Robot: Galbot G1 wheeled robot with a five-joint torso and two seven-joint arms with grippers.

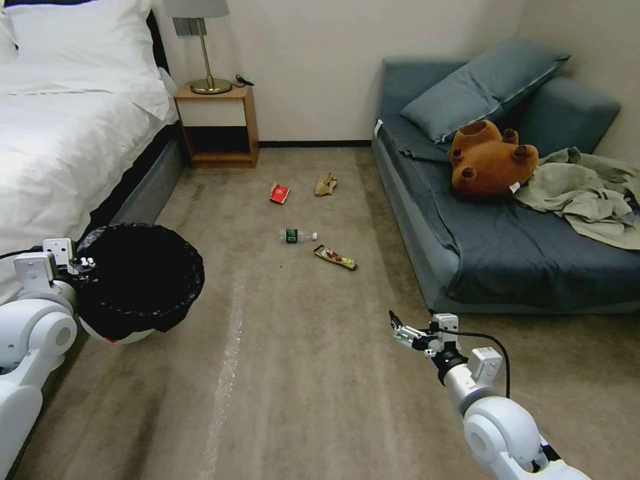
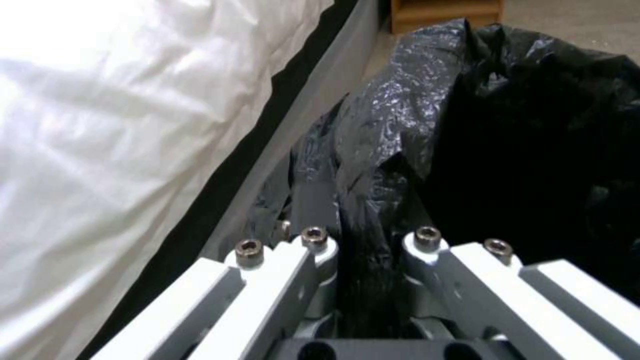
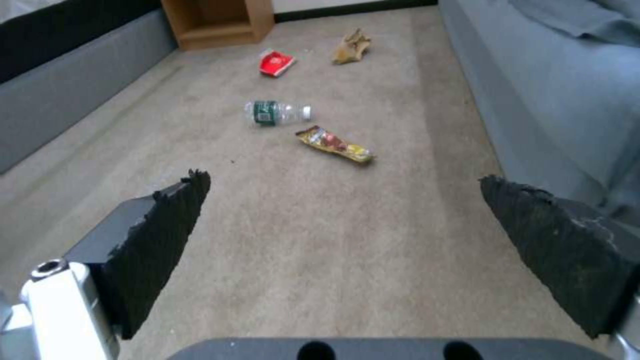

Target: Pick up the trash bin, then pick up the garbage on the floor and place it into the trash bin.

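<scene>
The trash bin (image 1: 140,280), white with a black bag (image 2: 400,125) over its rim, hangs at my left beside the bed. My left gripper (image 1: 83,263) is shut on its near rim, the bag pinched between the fingers (image 2: 313,240). The garbage lies on the carpet ahead: a clear bottle (image 1: 297,235) (image 3: 277,112), a red packet (image 1: 279,193) (image 3: 276,63), a tan paper bag (image 1: 325,185) (image 3: 351,46) and a long yellow-brown wrapper (image 1: 335,257) (image 3: 335,144). My right gripper (image 1: 400,330) (image 3: 340,220) hovers open above the carpet, short of the wrapper, holding nothing.
A white bed (image 1: 60,133) runs along the left, with a wooden nightstand (image 1: 217,127) at the far wall. A grey-blue sofa (image 1: 507,253) along the right carries a brown plush bear (image 1: 490,160) and a grey-green cloth (image 1: 587,193). Open carpet lies between them.
</scene>
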